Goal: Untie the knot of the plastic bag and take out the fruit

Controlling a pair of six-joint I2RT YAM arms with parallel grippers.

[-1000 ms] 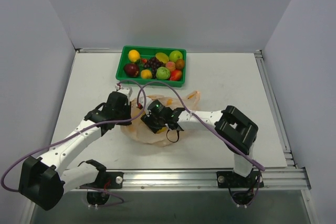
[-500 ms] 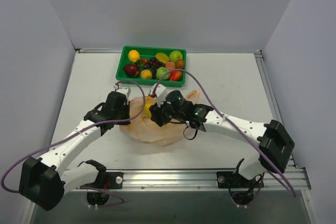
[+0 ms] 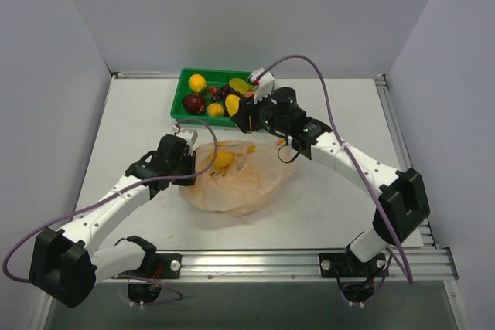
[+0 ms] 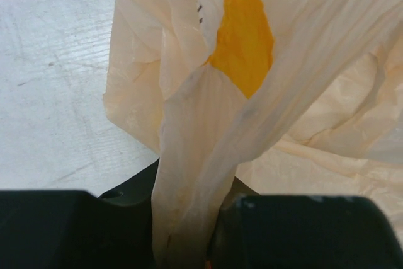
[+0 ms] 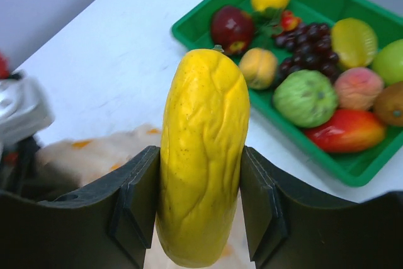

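While the left gripper [image 4: 186, 234] pinches a gathered fold of the plastic bag [image 3: 232, 187] — jaws nearly shut on it — the right gripper [image 5: 200, 209] is clamped about half-wide on a yellow fruit [image 5: 203, 124], held upright over the bench [image 3: 131, 113] beside the green tray [image 3: 220, 72]. Taking-out looks to be the step in hand; next, carry it over the tray, release, then reach for the yellow fruit [image 3: 223, 159] lying in the bag.

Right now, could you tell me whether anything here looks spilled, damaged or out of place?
Nothing stands out. The plastic bag lies open, the left gripper pinches its edge, and the right gripper holds a yellow fruit near the green tray.
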